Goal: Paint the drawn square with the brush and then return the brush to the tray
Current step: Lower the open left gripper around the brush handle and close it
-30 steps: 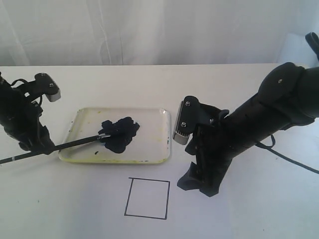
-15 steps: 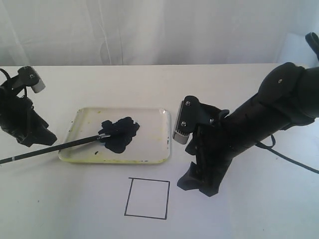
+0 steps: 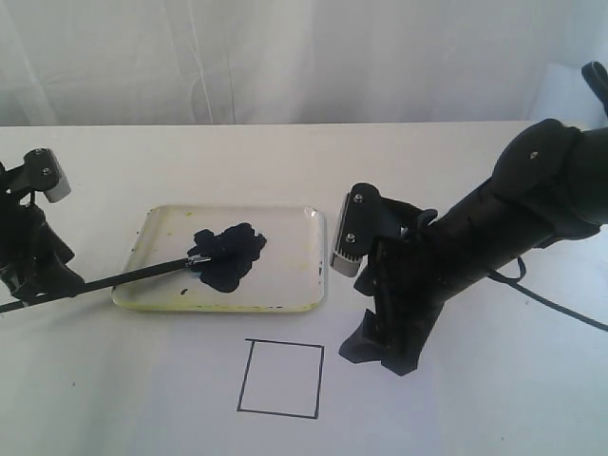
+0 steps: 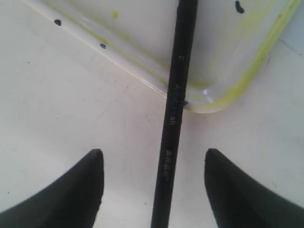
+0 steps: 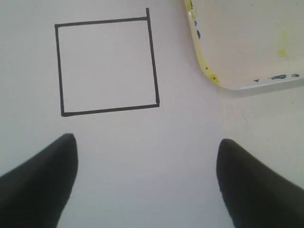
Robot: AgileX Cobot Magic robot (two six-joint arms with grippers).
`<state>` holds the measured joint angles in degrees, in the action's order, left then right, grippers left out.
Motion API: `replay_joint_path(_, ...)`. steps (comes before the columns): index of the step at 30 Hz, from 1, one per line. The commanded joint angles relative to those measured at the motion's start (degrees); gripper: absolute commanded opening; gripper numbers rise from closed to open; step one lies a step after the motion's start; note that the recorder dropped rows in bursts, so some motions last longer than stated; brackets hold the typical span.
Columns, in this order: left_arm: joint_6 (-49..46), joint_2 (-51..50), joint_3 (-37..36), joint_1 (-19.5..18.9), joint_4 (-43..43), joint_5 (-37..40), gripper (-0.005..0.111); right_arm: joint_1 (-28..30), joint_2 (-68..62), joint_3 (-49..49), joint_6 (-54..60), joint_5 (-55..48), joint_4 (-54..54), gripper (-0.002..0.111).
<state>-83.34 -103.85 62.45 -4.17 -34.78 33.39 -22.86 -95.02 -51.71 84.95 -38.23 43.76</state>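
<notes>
The brush (image 3: 142, 273) lies with its tip in the black blot, its handle crossing the tray's (image 3: 285, 285) left front corner onto the table. My left gripper (image 3: 43, 285) stands open over the handle's outer part; in the left wrist view the handle (image 4: 173, 118) runs between the two fingertips (image 4: 90, 180), touching neither. The tray's corner (image 4: 213, 102) shows beyond. The drawn square (image 3: 280, 379) is white inside. My right gripper (image 3: 380, 353) hangs open to the right of the drawn square (image 5: 107, 66), nothing between its fingers.
A black paint blot (image 3: 228, 255) sits in the tray's middle. A white curtain backs the table. The right arm's bulk (image 3: 494, 228) crosses the table's right side. A corner of the tray (image 5: 223, 71) shows in the right wrist view.
My left arm has swung left and down, bringing its open gripper over the brush's handle end. The brush, tray and right arm have not moved.
</notes>
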Motion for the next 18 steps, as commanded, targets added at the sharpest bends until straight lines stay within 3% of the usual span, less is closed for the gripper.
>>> replay_joint_path(1, -1.44, 0.40, 0.16, -0.18, -0.77, 1.41, 0.073, -0.05, 1.68, -0.19, -0.32, 1.28, -0.06, 0.075)
replay_joint_path(18, -5.73, -4.48, 0.16, -0.18, -1.64, 0.25, 0.072, -0.05, 1.61, -0.19, -2.86, 1.20, -2.45, 0.075)
